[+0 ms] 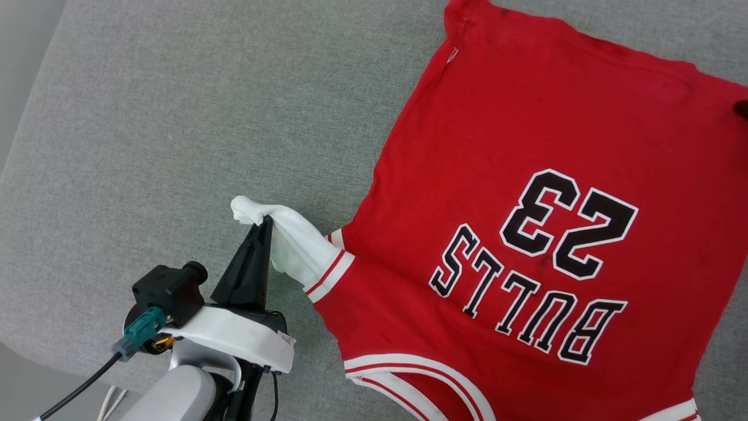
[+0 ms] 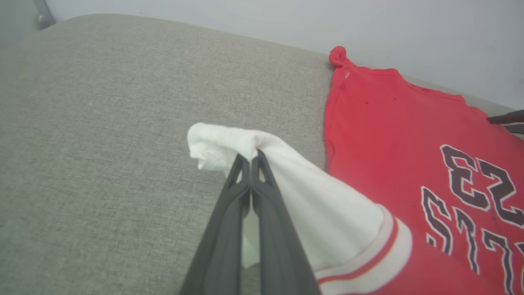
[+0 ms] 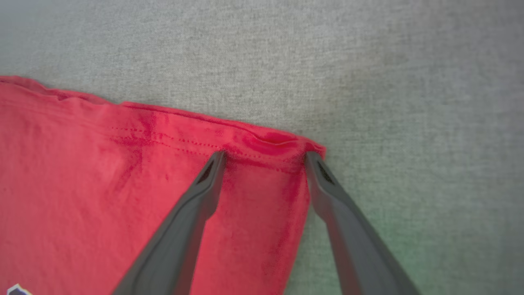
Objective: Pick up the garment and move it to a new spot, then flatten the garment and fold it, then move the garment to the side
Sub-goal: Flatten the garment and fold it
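Now flattening the garment: left gripper pinches its white sleeve.
I'd pull left, low; right gripper spread over far hem.

Open cushion left (garment right).

the garment bears the word "bulls" in black letters edged with white, and just beyond it, on the far side, the numerals "23" in the same lettering, both reading upside down from the robot's near side and lying towards the right.
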{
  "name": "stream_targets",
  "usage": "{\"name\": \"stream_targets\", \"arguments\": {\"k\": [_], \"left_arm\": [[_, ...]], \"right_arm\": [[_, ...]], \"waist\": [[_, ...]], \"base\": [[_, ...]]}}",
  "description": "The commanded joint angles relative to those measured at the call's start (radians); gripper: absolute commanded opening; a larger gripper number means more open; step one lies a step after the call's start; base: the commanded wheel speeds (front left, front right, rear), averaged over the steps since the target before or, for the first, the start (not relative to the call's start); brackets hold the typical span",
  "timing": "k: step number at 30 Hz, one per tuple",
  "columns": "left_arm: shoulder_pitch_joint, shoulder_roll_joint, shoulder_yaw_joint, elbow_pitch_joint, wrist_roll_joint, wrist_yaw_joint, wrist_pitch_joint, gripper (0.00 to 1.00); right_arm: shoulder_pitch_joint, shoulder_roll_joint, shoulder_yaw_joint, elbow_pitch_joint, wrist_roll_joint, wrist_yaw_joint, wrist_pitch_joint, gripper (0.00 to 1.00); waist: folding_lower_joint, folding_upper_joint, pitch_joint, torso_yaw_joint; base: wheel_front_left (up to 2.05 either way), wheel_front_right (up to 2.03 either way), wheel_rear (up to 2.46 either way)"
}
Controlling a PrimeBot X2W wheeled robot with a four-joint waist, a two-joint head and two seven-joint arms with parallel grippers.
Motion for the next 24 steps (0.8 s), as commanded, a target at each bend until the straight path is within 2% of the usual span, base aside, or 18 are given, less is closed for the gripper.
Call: {"name": "stream_targets", "arguments": {"k": [1,3,4,5,10,16,24], "left_arm": [[-0.016,-0.008,0.002,0.010,0.006,-0.008,-0.007,0.00],[-0.017,-0.012,0.001,0.023,0.007,-0.013,-0.009,0.00],[-0.018,-0.014,0.000,0.027,0.007,-0.015,-0.010,0.00],[-0.019,-0.014,-0.001,0.032,0.007,-0.018,-0.010,0.00],[-0.009,-0.015,-0.003,0.060,-0.001,-0.020,-0.007,0.00],[0.032,0.002,0.004,0.088,-0.014,-0.004,0.000,0.00],[0.121,0.046,0.031,0.091,-0.044,0.038,0.017,0.00]], "right_arm": [[0.014,0.028,-0.013,0.054,-0.008,0.000,0.034,1.00],[0.024,0.045,-0.035,0.094,-0.018,0.000,0.070,1.00],[0.028,0.051,-0.045,0.108,-0.026,-0.001,0.085,0.40],[0.031,0.056,-0.053,0.117,-0.032,-0.001,0.093,0.00],[0.010,0.046,-0.074,0.099,-0.059,0.000,0.084,0.00],[0.021,0.006,-0.008,0.026,-0.055,0.000,0.077,0.00],[0.217,-0.055,0.125,-0.168,0.050,0.000,0.120,0.00]], "waist": [[-0.0002,0.0000,0.017,0.015],[-0.0002,0.0000,0.015,0.015],[-0.0002,0.0000,0.012,0.015],[-0.0002,0.0000,0.006,0.015],[-0.0002,0.0000,-0.038,0.006],[-0.0002,0.0000,-0.135,-0.038],[-0.0002,0.0000,-0.281,-0.147]], "base": [[0.00,0.00,0.00],[0.00,0.00,0.00],[0.00,0.00,0.00],[0.00,0.00,0.00],[0.00,0.00,0.00],[0.00,0.00,0.00],[0.00,0.00,0.00]]}}
